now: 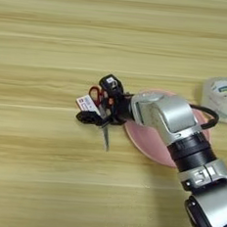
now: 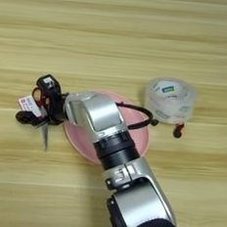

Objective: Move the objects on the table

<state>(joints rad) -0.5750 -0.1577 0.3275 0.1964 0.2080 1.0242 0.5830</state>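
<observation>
scissors (image 1: 104,115): just left of pink plate (image 1: 149,144) on desk (image 1: 53,41); blades pointing toward camera.
box (image 1: 86,103): touching scissors' left.
fingers (image 1: 98,100): over both; open.

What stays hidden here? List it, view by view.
- Pink plate: middle covered by the silver forearm, both views.
- Scissors: handles mostly behind the pincer; whether they are gripped is unclear.
- Pliers: only a handle tip shows, the tape roll hides the rest.
- Small box: print too small.
</observation>
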